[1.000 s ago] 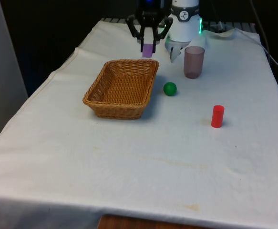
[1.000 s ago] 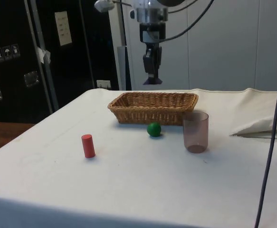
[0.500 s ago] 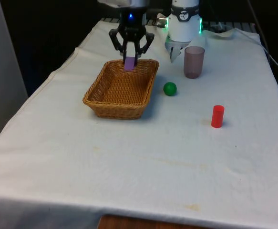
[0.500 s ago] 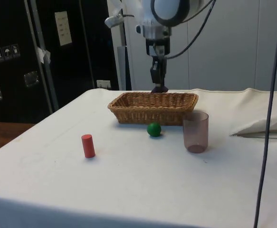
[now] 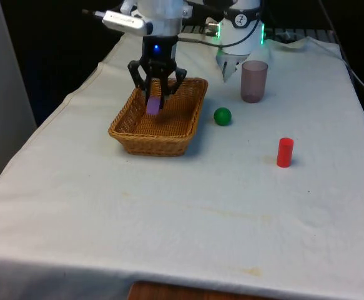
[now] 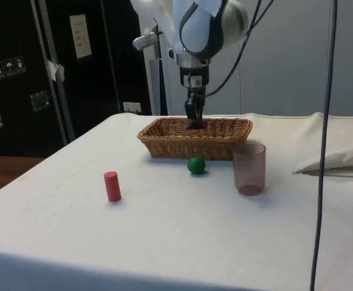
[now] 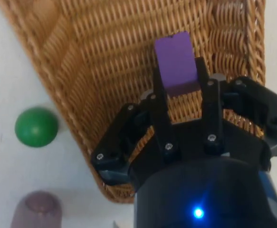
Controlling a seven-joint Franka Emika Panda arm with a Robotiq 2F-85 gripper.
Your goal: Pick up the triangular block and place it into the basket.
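My gripper (image 5: pixel 153 100) is shut on the purple triangular block (image 5: pixel 152 105) and holds it low inside the wicker basket (image 5: pixel 127 128), over the basket's middle. In the wrist view the purple block (image 7: pixel 176 63) sticks out between the two black fingers (image 7: pixel 158 102), with the woven floor of the basket (image 7: pixel 105 61) right beneath it. From the side, the gripper (image 6: pixel 192 121) and the block show above the near wall of the basket (image 6: pixel 194 144), against the inside of the far wall. I cannot tell whether the block touches the basket floor.
A green ball (image 5: pixel 222 116) lies just off the basket on the front view's right. A translucent purple cup (image 5: pixel 253 81) stands farther back and a red cylinder (image 5: pixel 285 152) stands nearer the front. The ball (image 7: pixel 36 127) and cup (image 7: pixel 37 209) also show beside the basket in the wrist view.
The gripper carried the purple block from above the basket's far rim toward the front view's left and down into the basket. The fingers stayed shut on it throughout.
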